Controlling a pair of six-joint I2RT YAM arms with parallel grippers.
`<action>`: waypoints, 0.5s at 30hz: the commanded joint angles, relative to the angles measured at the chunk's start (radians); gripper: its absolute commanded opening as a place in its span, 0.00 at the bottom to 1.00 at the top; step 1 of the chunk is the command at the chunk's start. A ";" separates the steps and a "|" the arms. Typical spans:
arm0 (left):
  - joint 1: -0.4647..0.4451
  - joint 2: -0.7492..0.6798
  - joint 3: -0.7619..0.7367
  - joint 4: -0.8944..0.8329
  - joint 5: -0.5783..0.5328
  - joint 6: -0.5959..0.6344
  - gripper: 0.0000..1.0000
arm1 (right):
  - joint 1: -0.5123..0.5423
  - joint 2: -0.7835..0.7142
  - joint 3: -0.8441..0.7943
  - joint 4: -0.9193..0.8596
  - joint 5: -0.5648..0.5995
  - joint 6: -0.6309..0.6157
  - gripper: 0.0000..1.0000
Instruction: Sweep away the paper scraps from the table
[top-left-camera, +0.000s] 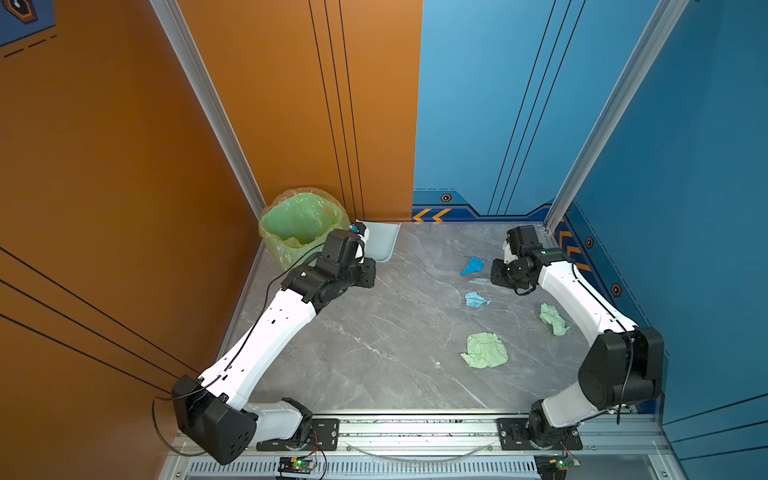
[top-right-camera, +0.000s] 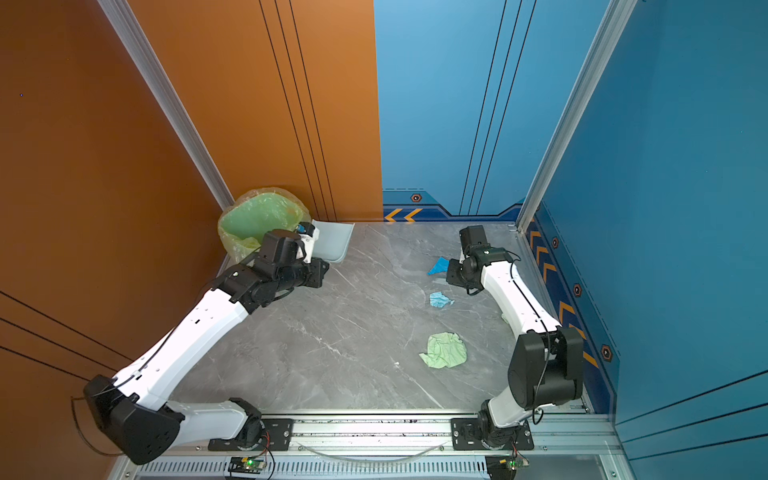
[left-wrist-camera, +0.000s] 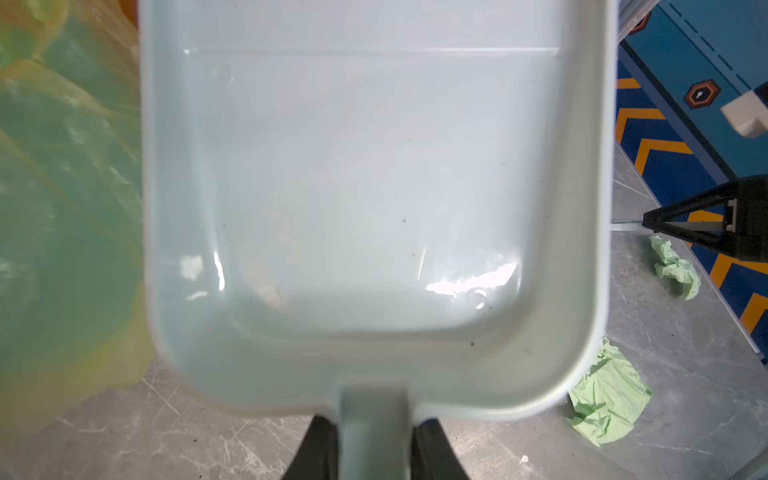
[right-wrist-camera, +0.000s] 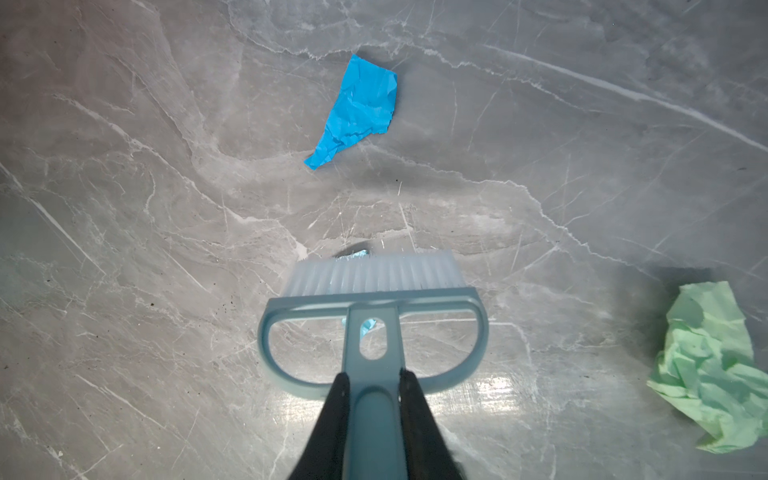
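On the grey marble table lie several paper scraps: a bright blue one, a light blue one, a large pale green one and a smaller pale green one. My right gripper is shut on the handle of a blue brush; the bristles stand short of the bright blue scrap, and bits of light blue paper show under the brush. At the far left, my left gripper is shut on the handle of the pale dustpan, which is empty.
A bin with a yellow-green bag stands at the table's far left corner, right beside the dustpan. Orange and blue walls close in the far and side edges. An aluminium rail carrying both arm bases runs along the near edge.
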 joint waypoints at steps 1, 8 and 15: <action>-0.036 0.038 -0.019 0.018 -0.060 -0.001 0.00 | -0.003 0.006 0.033 -0.132 -0.046 -0.037 0.00; -0.095 0.118 -0.026 0.018 -0.077 -0.009 0.00 | 0.034 -0.013 0.010 -0.248 -0.047 -0.052 0.00; -0.132 0.179 -0.046 0.018 -0.089 -0.026 0.00 | 0.066 0.058 0.009 -0.249 0.011 -0.040 0.00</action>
